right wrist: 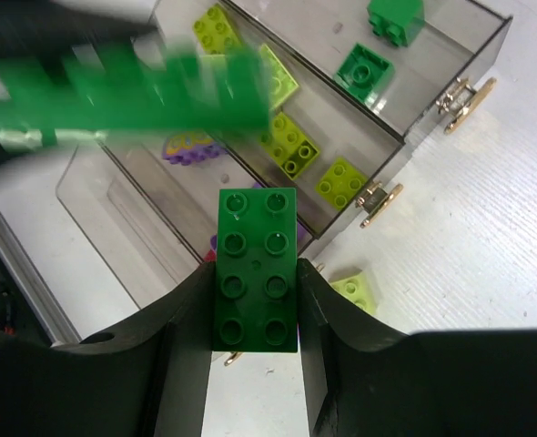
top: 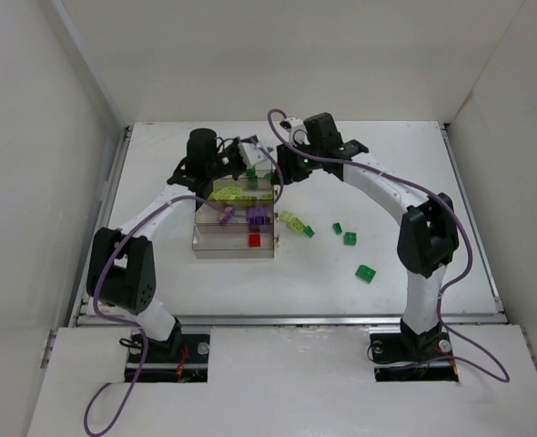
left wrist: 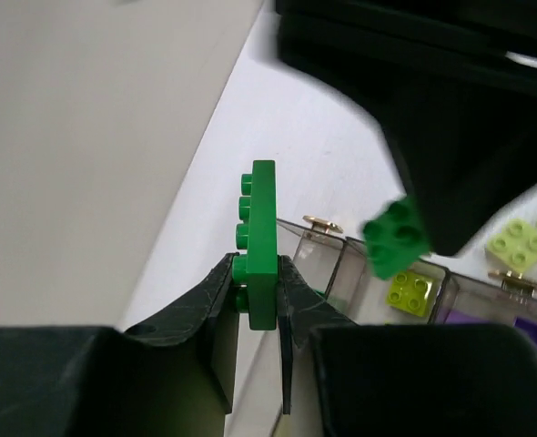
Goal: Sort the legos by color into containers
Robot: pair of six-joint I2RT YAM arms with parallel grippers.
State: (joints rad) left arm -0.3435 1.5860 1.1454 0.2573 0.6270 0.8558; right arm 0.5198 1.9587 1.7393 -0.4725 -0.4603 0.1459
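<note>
Both grippers hover over the far end of the containers point(top: 234, 246), a clear tray of joined bins. My left gripper point(left wrist: 258, 266) is shut on a thin green lego plate point(left wrist: 263, 238), held edge-on. My right gripper point(right wrist: 255, 273) is shut on a dark green two-by-four lego point(right wrist: 255, 264). In the top view the left gripper point(top: 250, 157) and right gripper point(top: 282, 169) are close together. In the bins lie yellow-green legos point(right wrist: 291, 150), dark green legos point(right wrist: 364, 73), purple legos point(top: 259, 216) and a red lego point(top: 255, 239).
Loose on the table right of the tray are a yellow-green lego point(top: 291, 220) and green legos point(top: 350, 238), point(top: 366, 272), point(top: 337, 228). White walls enclose the table on three sides. Metal latches point(right wrist: 460, 100) stick out from the tray's end.
</note>
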